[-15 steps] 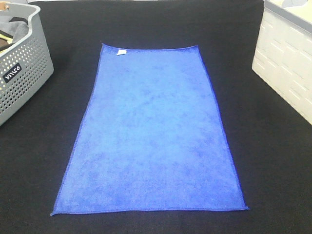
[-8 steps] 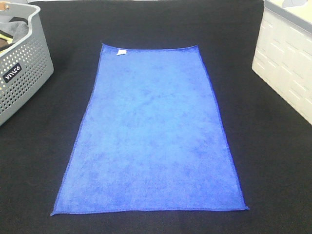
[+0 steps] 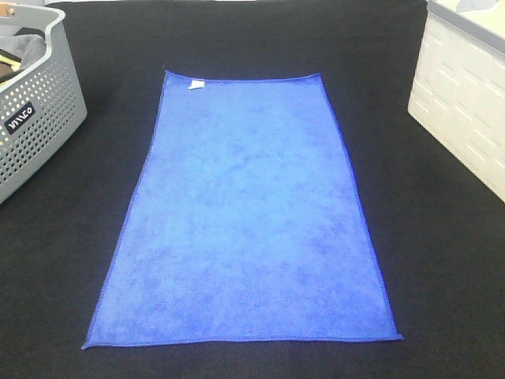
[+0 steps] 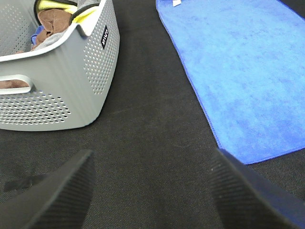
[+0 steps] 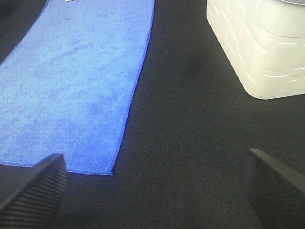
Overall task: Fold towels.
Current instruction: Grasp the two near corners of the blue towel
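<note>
1. The royal-blue microfibre towel (image 3: 245, 213) lies spread flat and lengthwise in the middle of the black-covered desk (image 3: 442, 260). Its white tag (image 3: 196, 84) sits at the far left corner, and no fold has been made yet.
2. The left pincer (image 4: 152, 183) hangs released, jaws part open and empty, over bare desk between the grey perforated basket (image 4: 62, 86) and the towel's near left corner.
3. The right pincer (image 5: 157, 183) gapes wider and holds nothing. It is just off the near right corner, with the white crate (image 5: 257, 47) farther out on its side.
4. The towel is thin and lies flush, so I'd worry the fingers skid over it and pinch nothing, or snag the dark covering underneath (that would ruck up and drag the towel askew).
5. If one corner lifts sooner or higher than the other, the fold lands skewed and the edges won't meet.
6. A wide swing from the left arm could knock the basket.
</note>
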Controlling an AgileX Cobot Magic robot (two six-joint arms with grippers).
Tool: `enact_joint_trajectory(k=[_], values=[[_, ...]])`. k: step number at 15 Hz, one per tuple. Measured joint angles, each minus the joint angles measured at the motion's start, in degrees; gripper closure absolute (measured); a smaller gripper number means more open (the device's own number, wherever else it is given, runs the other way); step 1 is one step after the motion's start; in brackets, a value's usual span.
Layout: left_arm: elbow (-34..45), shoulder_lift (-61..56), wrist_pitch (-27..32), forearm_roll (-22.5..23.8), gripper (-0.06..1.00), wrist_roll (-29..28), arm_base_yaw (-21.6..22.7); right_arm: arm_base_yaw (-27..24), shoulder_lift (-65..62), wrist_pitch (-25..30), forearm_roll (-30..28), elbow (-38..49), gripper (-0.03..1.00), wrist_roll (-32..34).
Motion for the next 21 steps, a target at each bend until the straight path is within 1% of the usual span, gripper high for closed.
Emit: enact_joint_trajectory(k=[7,8,9,10,11,12,13,15,16,18,19,20,21], values=[[0.0,1.0,-0.1,0.0,0.29,0.0,0.0,0.0,0.0,0.0,-0.3,0.1,0.03,0.0],[-0.3,1.9,-0.8,-0.4,0.29,-0.2,0.0,0.0,0.7,0.0,-0.3,0.1,0.03,0.0],[-0.7,2.8,-3.1,-1.5,0.29,-1.0,0.0,0.0,1.9,-0.3,-0.3,0.1,0.03,0.6],[-0.9,3.8,-6.0,-3.4,0.29,-2.2,0.0,0.0,3.7,-1.4,-0.5,-0.3,0.03,2.3],[-0.9,5.1,-9.3,-5.2,0.29,-3.8,0.0,0.0,6.4,-4.1,-0.6,-0.7,0.03,5.2],[-0.3,7.2,-13.8,-8.0,0.29,-5.8,0.0,0.0,9.6,-7.4,-0.6,-1.0,0.03,7.5],[0.6,11.1,-18.8,-12.5,0.29,-7.8,0.0,0.0,14.5,-10.8,-0.6,-1.1,0.04,8.8],[0.9,19.1,-20.9,-18.2,0.29,-8.5,0.0,0.0,23.0,-12.7,0.2,-1.1,0.05,9.0],[0.9,23.8,-21.3,-20.5,0.29,-8.5,0.0,0.0,27.3,-12.9,1.5,-1.1,0.05,9.0],[1.0,33.6,-21.4,-24.5,0.29,-5.9,0.0,0.0,37.0,-12.9,5.5,-1.8,0.06,6.4],[1.0,39.0,-21.5,-26.2,0.29,-3.2,0.0,0.0,44.6,-13.1,9.0,-3.2,0.07,2.3],[1.0,46.0,-21.5,-28.6,0.29,0.9,0.0,0.0,49.0,-13.1,11.7,-4.1,0.07,-0.5],[1.0,50.8,-21.7,-30.7,0.29,3.4,0.0,0.0,54.0,-13.2,14.3,-5.0,0.07,-3.2]])
